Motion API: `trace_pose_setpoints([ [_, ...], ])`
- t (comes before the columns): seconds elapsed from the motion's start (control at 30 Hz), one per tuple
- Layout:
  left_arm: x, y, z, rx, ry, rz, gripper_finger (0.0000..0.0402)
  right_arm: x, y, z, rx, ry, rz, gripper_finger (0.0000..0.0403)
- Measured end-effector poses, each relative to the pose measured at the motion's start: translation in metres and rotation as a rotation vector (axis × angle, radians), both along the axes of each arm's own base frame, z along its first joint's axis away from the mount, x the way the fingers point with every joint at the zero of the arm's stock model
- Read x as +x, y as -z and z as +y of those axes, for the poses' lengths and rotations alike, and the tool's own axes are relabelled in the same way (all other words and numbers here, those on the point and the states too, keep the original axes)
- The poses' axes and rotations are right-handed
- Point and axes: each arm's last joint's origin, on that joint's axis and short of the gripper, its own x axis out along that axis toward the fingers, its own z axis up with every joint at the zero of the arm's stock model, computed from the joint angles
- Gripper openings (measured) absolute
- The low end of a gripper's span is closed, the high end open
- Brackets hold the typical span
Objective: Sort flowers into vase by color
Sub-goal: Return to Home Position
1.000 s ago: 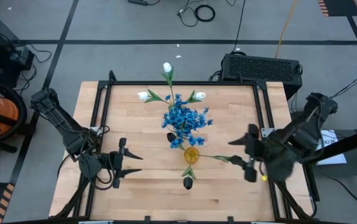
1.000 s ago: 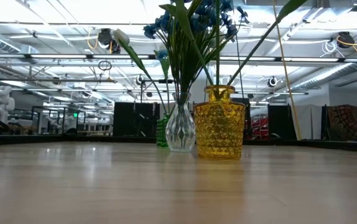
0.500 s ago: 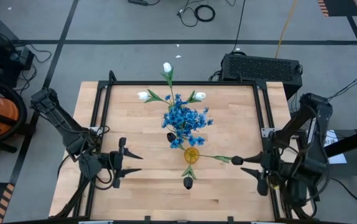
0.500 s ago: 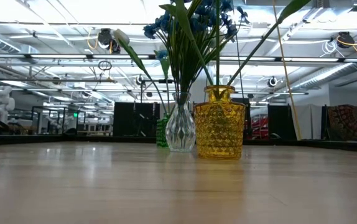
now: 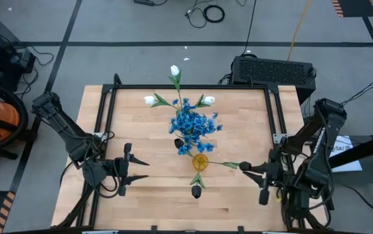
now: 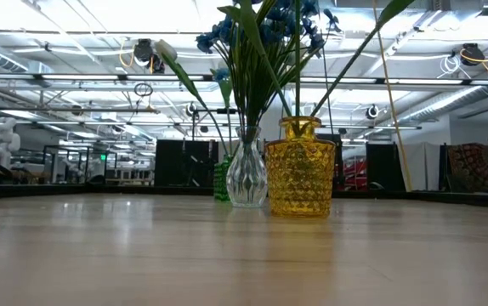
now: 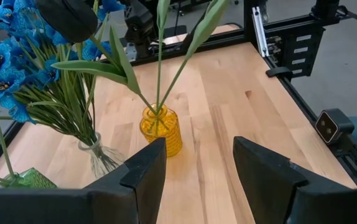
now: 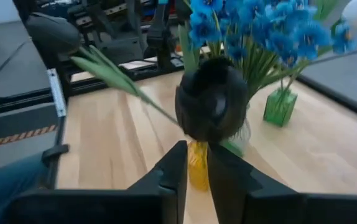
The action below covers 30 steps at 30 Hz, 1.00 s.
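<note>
Left pincer (image 5: 141,170) sits at the tabletop's (image 5: 141,130) left near side, released, empty. Right pincer (image 5: 253,181) is at the right near side, fingers slightly apart, nothing held. Black flowers (image 5: 196,190) stand in the yellow vase (image 5: 200,161) mid-tabletop, stems splayed low. One bud (image 8: 213,106) hangs right in front of the right pincer and blocks its wrist view. Blue flowers (image 5: 193,123) are in the clear vase (image 6: 246,178) just behind. White tulips (image 5: 175,70) fan out farthest back, over the green vase (image 8: 280,106).
</note>
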Motion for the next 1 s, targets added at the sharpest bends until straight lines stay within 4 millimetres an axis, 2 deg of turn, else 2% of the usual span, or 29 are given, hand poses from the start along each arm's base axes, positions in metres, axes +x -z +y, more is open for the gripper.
trace_pose_setpoints([
  [0.33, 0.0, 0.0, 0.0, 0.001, 0.0, 0.0, 0.0194, 0.042, 0.002, -0.017, -0.107, 0.116, 0.033, 0.0029],
  [0.7, 0.0, 0.0, 0.0, 0.003, 0.0, 0.002, 0.0194, 0.067, -0.001, -0.032, -0.097, 0.158, 0.068, 0.0017],
  [0.83, 0.0, 0.0, 0.0, 0.004, 0.0, 0.003, 0.0194, 0.079, 0.005, -0.034, -0.088, 0.132, 0.128, 0.0017],
  [1.0, 0.0, 0.001, 0.0, 0.007, 0.0, 0.008, 0.0194, 0.082, 0.007, -0.032, -0.038, 0.075, 0.174, 0.0019],
])
